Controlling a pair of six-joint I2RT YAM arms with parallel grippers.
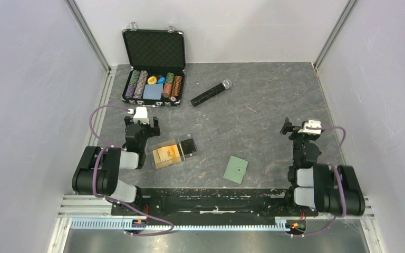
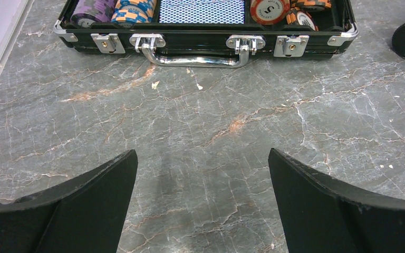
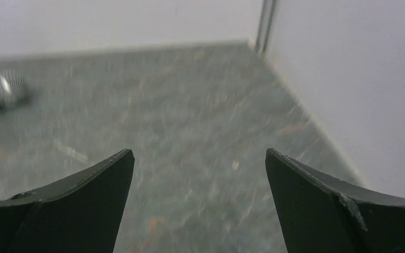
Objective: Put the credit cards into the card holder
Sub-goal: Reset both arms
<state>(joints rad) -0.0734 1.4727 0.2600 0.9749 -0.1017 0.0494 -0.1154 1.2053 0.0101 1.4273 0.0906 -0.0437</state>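
Note:
The credit cards lie in a clear plastic tray (image 1: pixel 155 157) near the front left: orange and gold-tan ones (image 1: pixel 167 154) and a black one (image 1: pixel 190 145). The card holder (image 1: pixel 235 169), a flat sage-green square, lies shut on the table to the tray's right. My left gripper (image 1: pixel 143 124) stands open just behind the tray's left end; in the left wrist view only bare table shows between its fingers (image 2: pixel 92 205). My right gripper (image 1: pixel 293 128) is open at the right side, behind and to the right of the card holder, holding nothing.
An open black case of poker chips (image 1: pixel 154 84) with a blue block stands at the back left; its handle (image 2: pixel 198 57) faces my left gripper. A black microphone (image 1: pixel 210 93) lies behind the middle. Side walls close in left and right.

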